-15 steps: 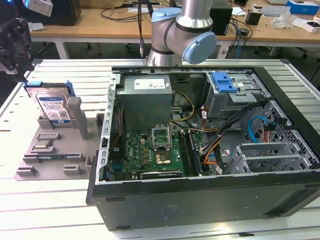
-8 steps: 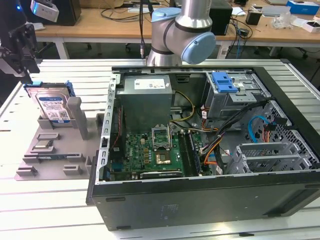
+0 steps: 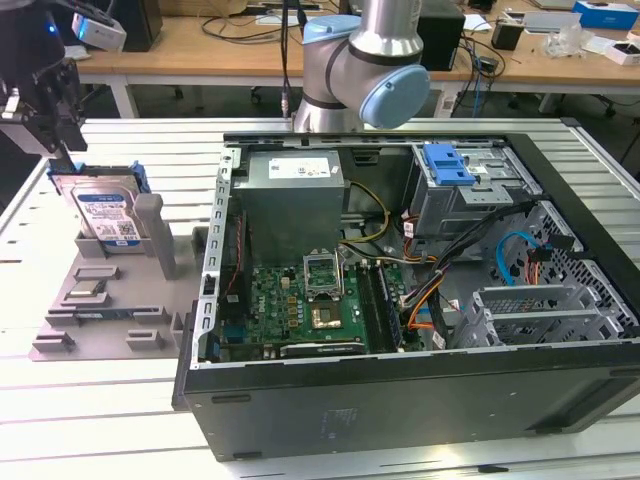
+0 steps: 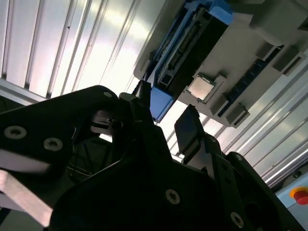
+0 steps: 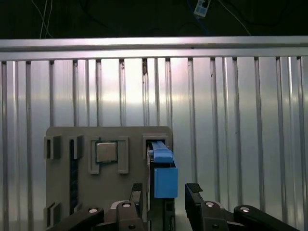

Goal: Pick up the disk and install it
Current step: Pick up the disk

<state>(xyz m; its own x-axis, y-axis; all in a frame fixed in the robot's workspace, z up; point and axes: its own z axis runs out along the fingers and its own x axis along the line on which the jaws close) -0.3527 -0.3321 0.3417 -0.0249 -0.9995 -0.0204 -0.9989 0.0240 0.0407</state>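
Grey holder sits on a slatted metal worktop, just beside an open PC case. The disk, in its blue carrier, stands upright on edge in a slot of the holder. The end effector hangs just above the disk, jaws wide. In the first wrist view its fingers sit either side of the carrier's top edge w/ gaps, not gripping. A CPU chip lies flat in the holder, near the disk.

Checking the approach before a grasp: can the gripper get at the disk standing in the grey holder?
Probably yes. The gripper hangs right above the disk, fingers open on either side of its blue carrier, with nothing in the way. The grey post stands off to the disk's side.
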